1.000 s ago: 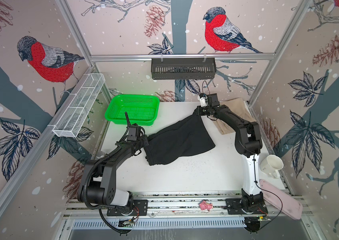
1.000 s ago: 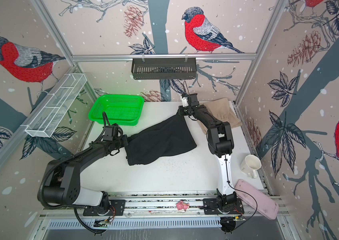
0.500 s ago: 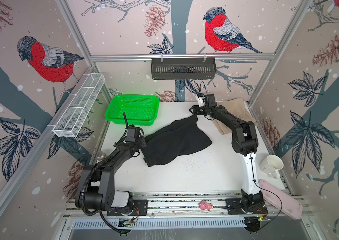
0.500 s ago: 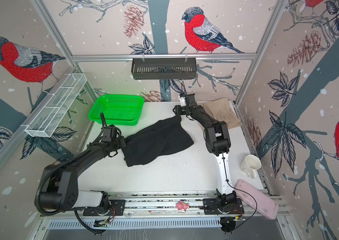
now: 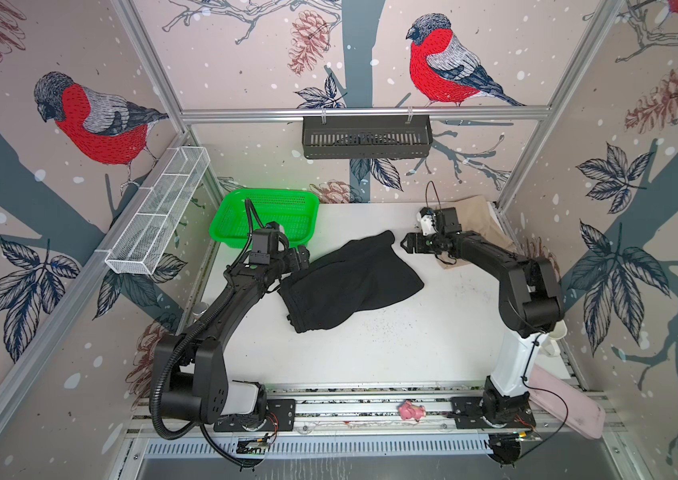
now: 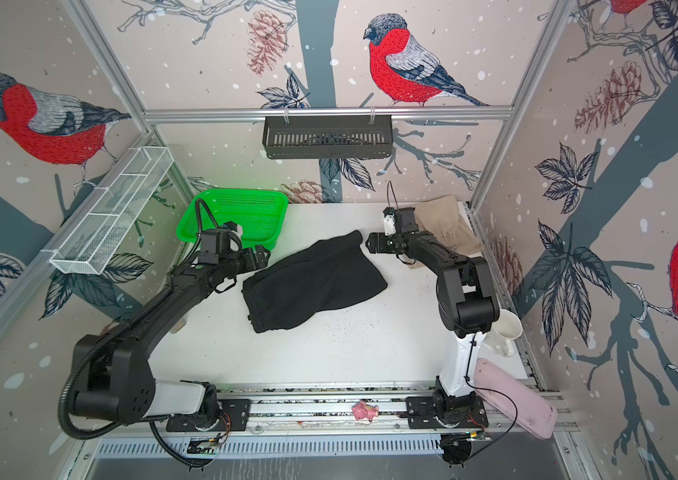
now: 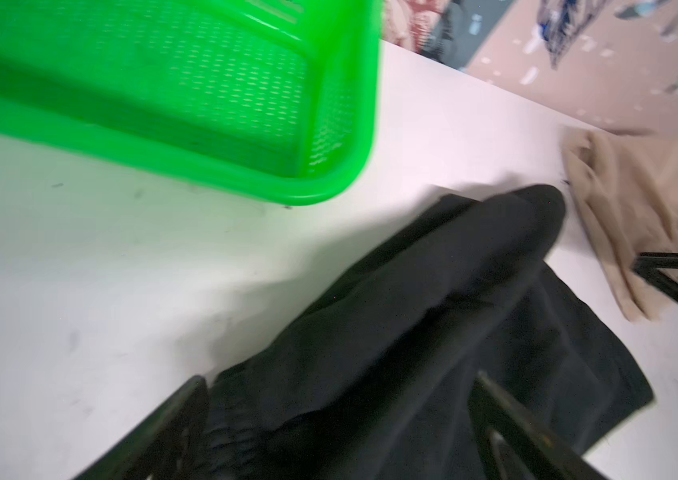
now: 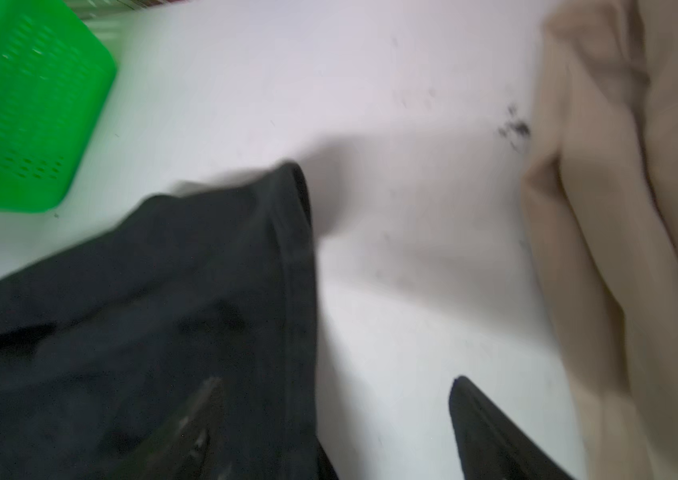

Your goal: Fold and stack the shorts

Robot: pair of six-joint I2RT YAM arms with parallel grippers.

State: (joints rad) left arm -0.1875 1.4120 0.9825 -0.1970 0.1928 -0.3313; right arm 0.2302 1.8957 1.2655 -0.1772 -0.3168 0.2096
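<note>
**Black shorts lie mid-table, both grippers empty**

The soft black fabric shorts (image 5: 350, 286) lie folded over mid-table. My left gripper (image 5: 303, 257) and right gripper (image 5: 408, 243) flank opposite ends, jaws apart, holding nothing. The beige cloth shorts (image 5: 476, 216) sit back right, I judge as stack base.

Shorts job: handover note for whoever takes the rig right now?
Claws: left claw open over the edge of the black shorts nearest the green basket, gripping nothing; right claw open beside their far corner, clear of cloth.
Things: black shorts rumpled, loosely doubled, in the middle of the table; tan shorts bunched at the far right corner, partly hidden by the right arm.
Done: no stack; folds look unfinished.
Left: tidy the black fold, then stack the pairs.
</note>
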